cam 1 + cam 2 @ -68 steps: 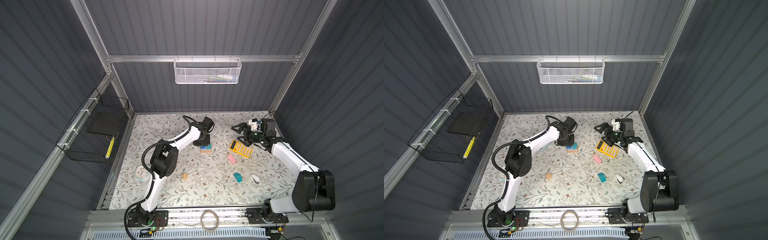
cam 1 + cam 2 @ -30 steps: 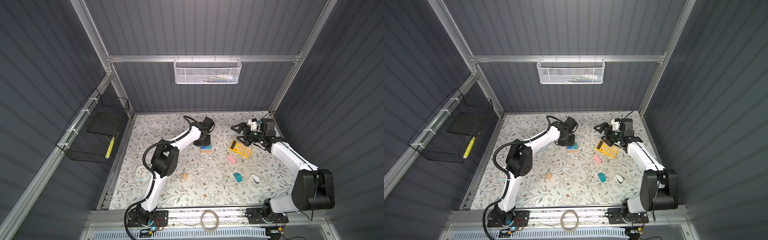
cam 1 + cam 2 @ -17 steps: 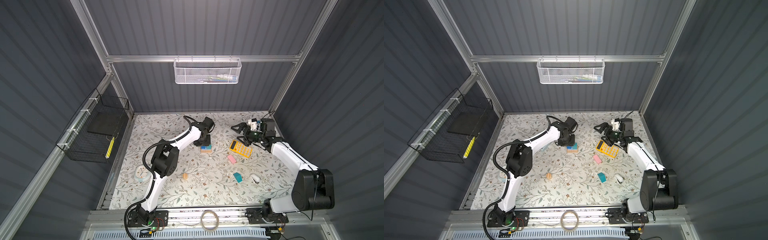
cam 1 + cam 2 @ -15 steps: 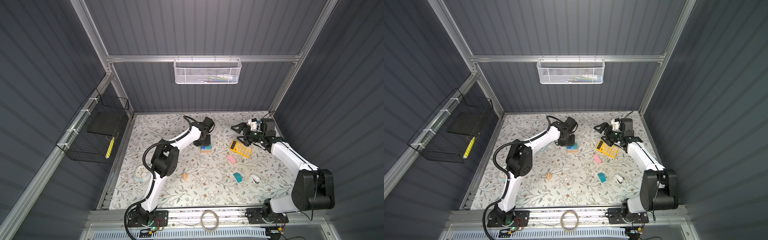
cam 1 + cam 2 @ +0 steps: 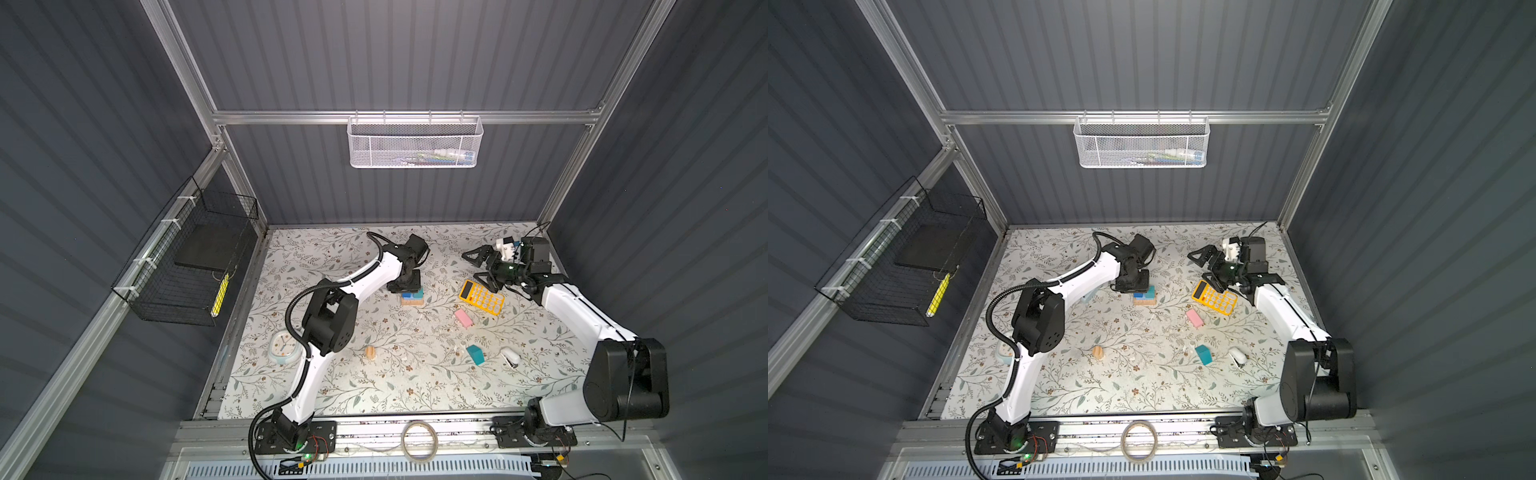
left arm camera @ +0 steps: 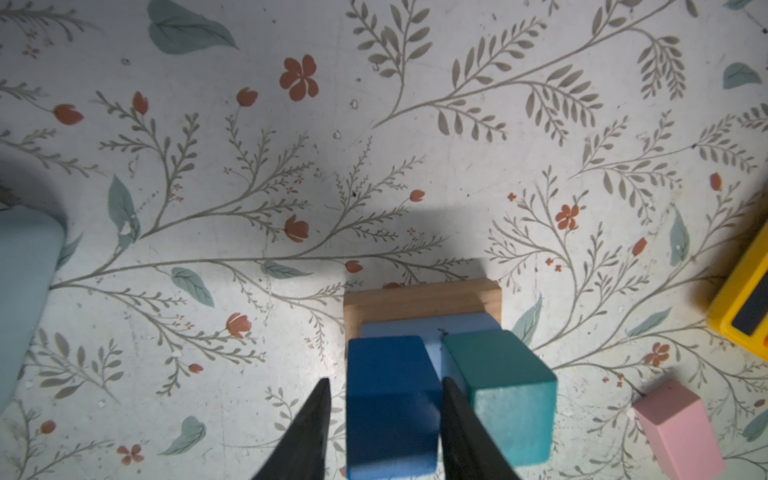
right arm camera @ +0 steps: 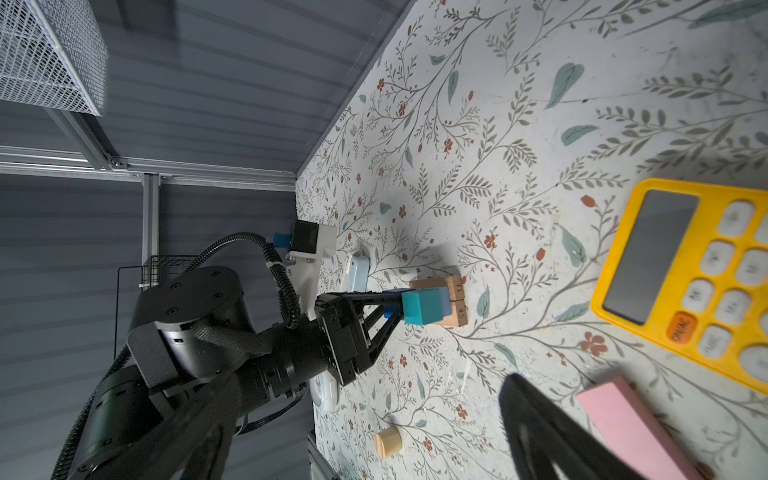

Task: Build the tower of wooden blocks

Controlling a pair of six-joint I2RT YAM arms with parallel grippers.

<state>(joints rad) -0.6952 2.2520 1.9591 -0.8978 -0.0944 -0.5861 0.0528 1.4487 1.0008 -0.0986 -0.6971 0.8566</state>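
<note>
Roughly level with the calculator [image 5: 482,295], to its left and well apart from it, the tower [image 5: 411,297] is found. It is made up of a tan base [image 6: 419,299], a light blue block [image 6: 399,326] laid on that, and on top a dark blue block [image 6: 390,395] and a teal block [image 6: 498,386] set side by side.

The left gripper [image 6: 386,380] is poised over the tower. Its jaws are parted to either side of the dark blue block. Mat is seen between one finger and the block, so no clamp is noted. Contact by the other finger, at the seam with the teal block, cannot be told.

The right gripper [image 5: 478,266] is held just behind the calculator, spread wide, with nothing between its jaws.

A pink block [image 5: 463,318] is noted just in front of the calculator. A loose teal piece [image 5: 475,354] and a stapler [image 5: 510,357] lie farther in front.
</note>
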